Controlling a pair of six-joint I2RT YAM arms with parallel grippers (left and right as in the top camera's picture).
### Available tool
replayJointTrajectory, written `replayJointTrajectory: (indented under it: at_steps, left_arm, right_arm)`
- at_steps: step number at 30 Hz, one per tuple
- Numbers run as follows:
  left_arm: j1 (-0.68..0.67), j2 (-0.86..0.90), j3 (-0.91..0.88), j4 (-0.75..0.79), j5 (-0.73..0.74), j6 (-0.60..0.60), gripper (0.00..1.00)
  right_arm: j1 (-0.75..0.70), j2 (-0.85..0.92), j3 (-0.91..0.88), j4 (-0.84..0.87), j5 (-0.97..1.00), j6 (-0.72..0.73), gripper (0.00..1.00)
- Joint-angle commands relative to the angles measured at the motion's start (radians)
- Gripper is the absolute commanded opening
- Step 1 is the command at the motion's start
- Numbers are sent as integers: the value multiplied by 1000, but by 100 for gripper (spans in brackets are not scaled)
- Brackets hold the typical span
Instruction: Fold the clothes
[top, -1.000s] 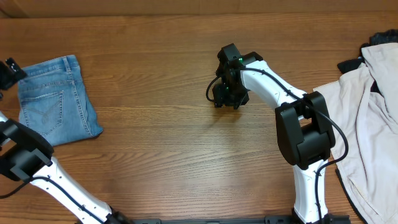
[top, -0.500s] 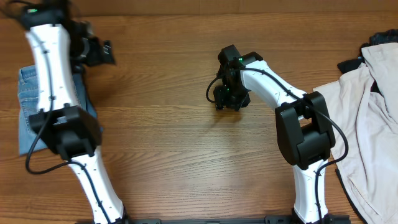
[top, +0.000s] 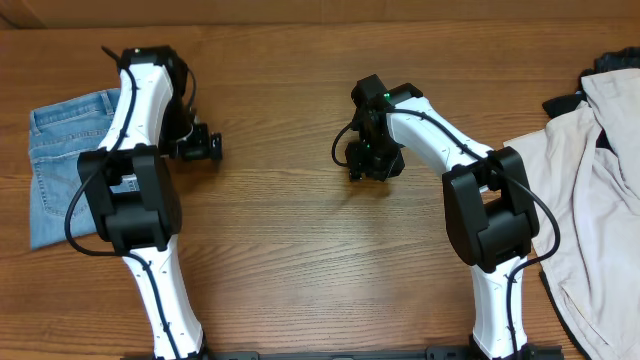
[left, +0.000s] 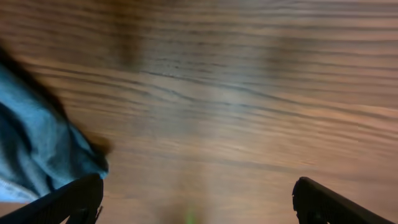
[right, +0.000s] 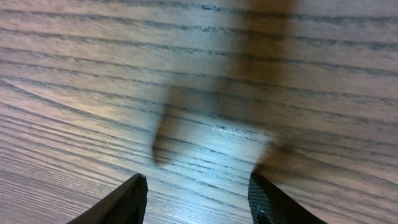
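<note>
Wood-grain bench (top: 290, 250) below: left gripper (left: 199, 202) spread wide, jeans (left: 37, 149) just beside it; right gripper (right: 196, 202) half-open, both holding nothing.

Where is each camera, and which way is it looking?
Overhead: above the table, looking straight down; left arm, right arm, jeans left, cream garment right.
Left wrist: on left arm, facing wood; open left gripper at bottom.
Right wrist: low over bare wood; right gripper at bottom.
Shared: overhead and left wrist both show jeans.

Bright, even light; left wrist view blurred.
</note>
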Motion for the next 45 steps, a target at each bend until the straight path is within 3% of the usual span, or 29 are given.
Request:
replayJointTrajectory:
  at_steps: [1, 9, 14, 19, 25, 33, 36, 37, 40, 45]
  left_arm:
    - [47, -16, -75, 41, -50, -25, 100]
    - [177, -16, -246, 207, -60, -28, 100]
    - [276, -25, -241, 214, -121, -33, 100]
    - [331, -25, -194, 209, -93, -36, 100]
    - [257, -82, -191, 222, -68, -26, 100]
    - [33, -322, -191, 293, -40, 30, 100]
    - [-28, -369, -191, 368, 50, 26, 100]
    - [-41, -375, -190, 380, 73, 31, 100]
    - [-76, -382, -190, 312, 150, 51, 100]
    - [-93, -382, -190, 33, 139, 5, 100]
  right_arm:
    - [2, 11, 0, -4, 5, 4, 56]
    - [2, 11, 0, -5, 5, 4, 56]
    - [2, 11, 0, -8, 5, 4, 56]
    - [2, 11, 0, -6, 5, 4, 56]
    - [0, 11, 1, 0, -22, 5, 57]
    - [-119, -55, 113, -18, -59, 49, 58]
    - [-163, -90, 190, -40, -60, 26, 66]
    - [-173, -97, 212, -55, -60, 18, 79]
    - [-208, -108, 290, -163, -59, -8, 97]
    - [-259, -151, 325, -315, -59, -7, 100]
